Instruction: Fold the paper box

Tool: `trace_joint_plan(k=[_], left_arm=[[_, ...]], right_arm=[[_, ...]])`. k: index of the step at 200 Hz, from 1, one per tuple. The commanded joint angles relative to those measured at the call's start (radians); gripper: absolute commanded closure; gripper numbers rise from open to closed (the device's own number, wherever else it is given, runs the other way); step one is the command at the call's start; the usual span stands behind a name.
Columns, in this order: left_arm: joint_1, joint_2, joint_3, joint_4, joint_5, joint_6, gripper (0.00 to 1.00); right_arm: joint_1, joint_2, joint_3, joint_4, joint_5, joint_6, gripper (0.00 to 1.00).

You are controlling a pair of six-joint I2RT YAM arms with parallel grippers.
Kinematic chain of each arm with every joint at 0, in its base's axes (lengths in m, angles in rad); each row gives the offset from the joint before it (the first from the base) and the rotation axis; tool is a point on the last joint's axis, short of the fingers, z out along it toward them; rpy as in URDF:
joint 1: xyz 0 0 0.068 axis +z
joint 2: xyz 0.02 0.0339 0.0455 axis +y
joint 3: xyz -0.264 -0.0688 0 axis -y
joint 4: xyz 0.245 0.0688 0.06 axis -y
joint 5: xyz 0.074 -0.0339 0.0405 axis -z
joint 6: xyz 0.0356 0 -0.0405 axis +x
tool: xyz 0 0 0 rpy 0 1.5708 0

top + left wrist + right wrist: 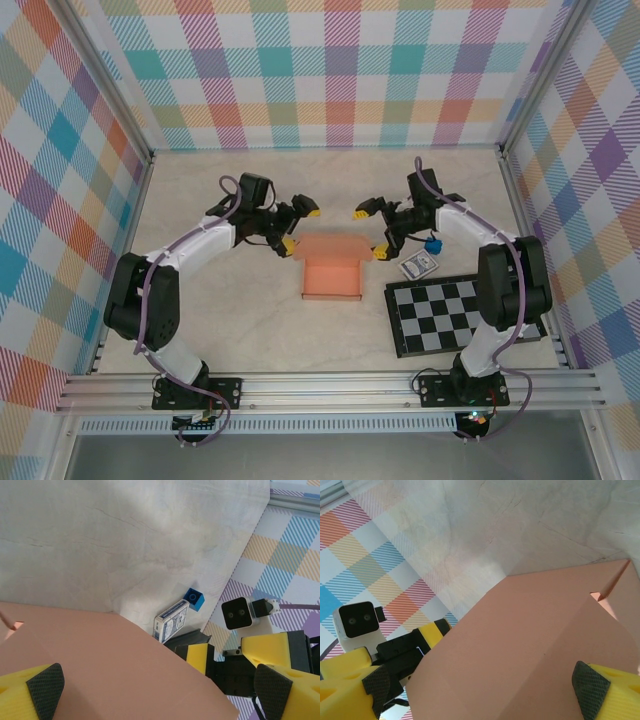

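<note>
The paper box point(333, 272) is looking half-formed, its far flap standing unfolded; left gripper point(301, 228) and right gripper point(368, 232) are hovering wide-open at its far corners, holding nothing.

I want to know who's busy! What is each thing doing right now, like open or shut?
Box: partly folded, top open.
Left tool: open, beside the box's back flap.
Right tool: open, beside that flap too.
Card pack: shut, lying flat.
Board: lying flat.
</note>
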Motion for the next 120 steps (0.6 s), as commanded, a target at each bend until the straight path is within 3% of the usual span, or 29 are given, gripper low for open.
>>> trace_joint_plan(k=[1, 58, 76, 93, 120], left_arm=[[-0.025, -0.019, -0.027, 0.038, -0.008, -0.043, 0.0], [-0.065, -0.054, -0.086, 0.115, -0.064, -0.161, 0.0], [-0.064, -0.047, -0.086, 0.136, -0.058, -0.164, 0.0], [-0.036, -0.044, -0.041, 0.048, -0.072, -0.06, 0.0], [0.044, -0.071, 0.059, -0.241, -0.168, 0.244, 0.0]], right_arm=[[0.028, -0.038, -0.024, 0.035, 0.019, 0.073, 0.03], [0.097, -0.15, -0.091, 0.078, 0.207, 0.273, 0.02], [0.109, -0.172, -0.073, 0.048, 0.269, 0.27, 0.02], [0.088, -0.167, -0.002, -0.072, 0.333, 0.155, 0.01], [0.035, -0.177, 0.055, -0.189, 0.408, -0.134, 0.01]])
